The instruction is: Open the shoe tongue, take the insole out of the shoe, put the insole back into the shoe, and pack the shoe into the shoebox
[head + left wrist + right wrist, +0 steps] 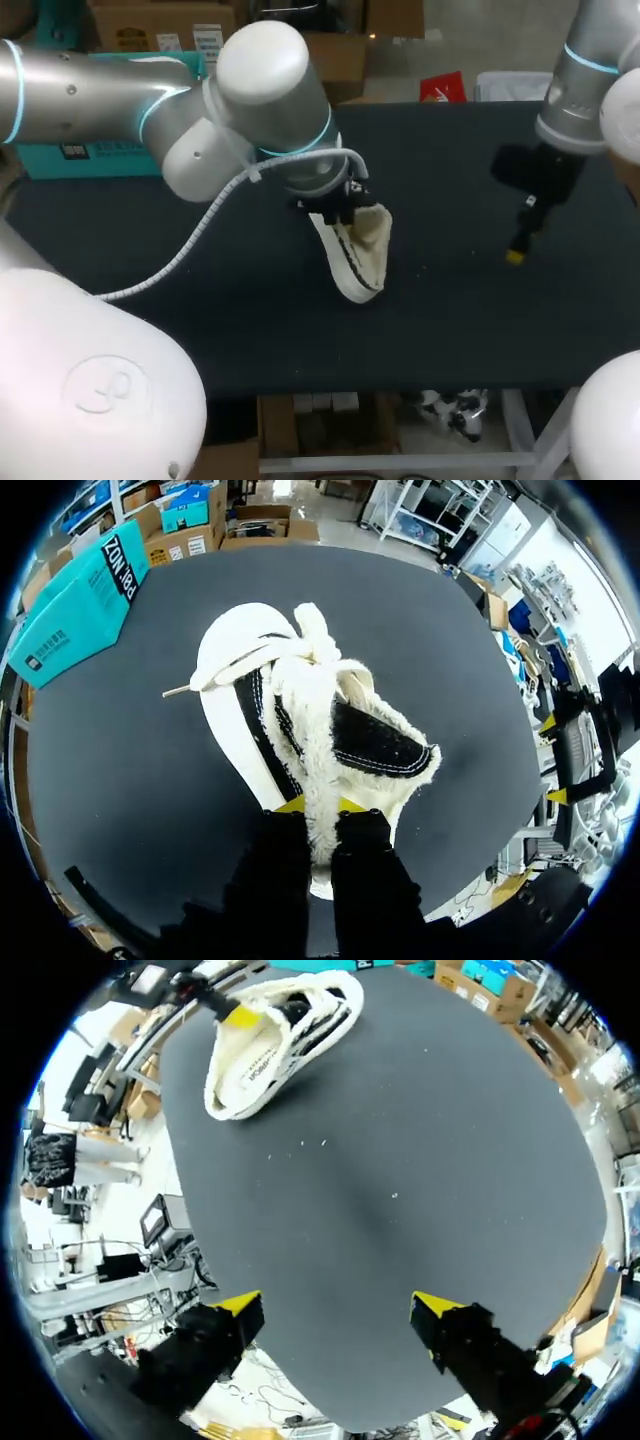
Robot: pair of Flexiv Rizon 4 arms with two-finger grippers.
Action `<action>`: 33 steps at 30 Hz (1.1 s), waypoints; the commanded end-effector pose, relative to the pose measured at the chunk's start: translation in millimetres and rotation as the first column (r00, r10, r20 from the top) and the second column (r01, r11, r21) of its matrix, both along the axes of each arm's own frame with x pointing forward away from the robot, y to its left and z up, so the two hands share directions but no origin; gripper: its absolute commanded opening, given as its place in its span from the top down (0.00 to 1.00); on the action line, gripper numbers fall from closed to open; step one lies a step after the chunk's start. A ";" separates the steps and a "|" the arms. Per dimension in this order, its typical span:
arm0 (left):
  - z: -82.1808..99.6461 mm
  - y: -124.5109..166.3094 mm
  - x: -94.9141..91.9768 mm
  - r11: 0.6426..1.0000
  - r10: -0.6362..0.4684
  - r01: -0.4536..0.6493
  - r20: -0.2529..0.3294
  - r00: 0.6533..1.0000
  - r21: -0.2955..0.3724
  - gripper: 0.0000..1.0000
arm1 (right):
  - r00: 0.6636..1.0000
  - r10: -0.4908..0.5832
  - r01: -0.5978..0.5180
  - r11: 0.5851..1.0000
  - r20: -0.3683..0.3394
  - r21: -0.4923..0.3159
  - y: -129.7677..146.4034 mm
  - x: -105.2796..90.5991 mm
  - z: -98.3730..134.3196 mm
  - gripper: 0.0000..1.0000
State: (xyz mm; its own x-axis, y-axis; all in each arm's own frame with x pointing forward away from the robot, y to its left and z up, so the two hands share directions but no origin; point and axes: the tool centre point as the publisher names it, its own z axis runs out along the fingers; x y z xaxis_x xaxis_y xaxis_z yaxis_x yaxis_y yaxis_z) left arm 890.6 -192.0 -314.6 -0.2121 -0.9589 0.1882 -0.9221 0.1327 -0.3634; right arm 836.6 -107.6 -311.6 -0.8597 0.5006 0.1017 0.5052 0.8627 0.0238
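The left gripper (320,805) is clenched on the fleece lining at the opening of the shoe (300,710), which sits tilted near the middle of the table (200,330). The right gripper (335,1310) hangs released, well apart, so nothing braces the shoe. Risk: the soft fleece slips from the pinch, or the shoe swings and topples under any pull. A teal box (70,610) lies beyond, at the far edge.

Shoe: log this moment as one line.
left gripper: shut on white fleece-lined shoe | shoe: tilted on black table | right gripper: open, empty
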 end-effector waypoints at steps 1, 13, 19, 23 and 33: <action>28.0 13.4 -2.1 0.992 -0.118 0.119 0.024 0.993 -0.038 1.00 | 0.964 0.244 -0.238 0.969 0.101 -0.068 -4.0 2.0 8.8 0.00; 90.3 45.8 14.0 0.887 -0.461 0.452 0.198 0.865 0.093 1.00 | 0.905 0.405 -0.404 0.914 0.132 -0.037 -12.0 26.7 16.2 0.00; 135.0 82.2 43.7 0.800 -0.600 0.567 0.304 0.740 0.197 1.00 | 0.905 0.405 -0.404 0.914 0.132 -0.037 -12.0 26.7 16.2 0.00; 163.6 115.1 69.2 0.719 -0.695 0.630 0.336 0.636 0.295 1.00 | 0.905 0.405 -0.404 0.914 0.132 -0.037 -12.0 26.7 16.2 0.00; 247.1 238.5 167.0 0.594 -0.798 0.687 0.420 0.433 0.419 1.00 | 0.905 0.405 -0.404 0.914 0.132 -0.037 -12.0 26.7 16.2 0.00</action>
State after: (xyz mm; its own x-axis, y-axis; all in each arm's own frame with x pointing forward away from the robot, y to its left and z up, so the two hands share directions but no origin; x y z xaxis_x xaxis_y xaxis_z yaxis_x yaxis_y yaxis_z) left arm 1036.9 -9.9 -104.3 -0.7959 -0.4569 -0.3973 -0.1618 0.7929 -0.5875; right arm 863.9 -119.5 -296.0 -0.9937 0.1080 -0.0316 0.1060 0.9926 0.0600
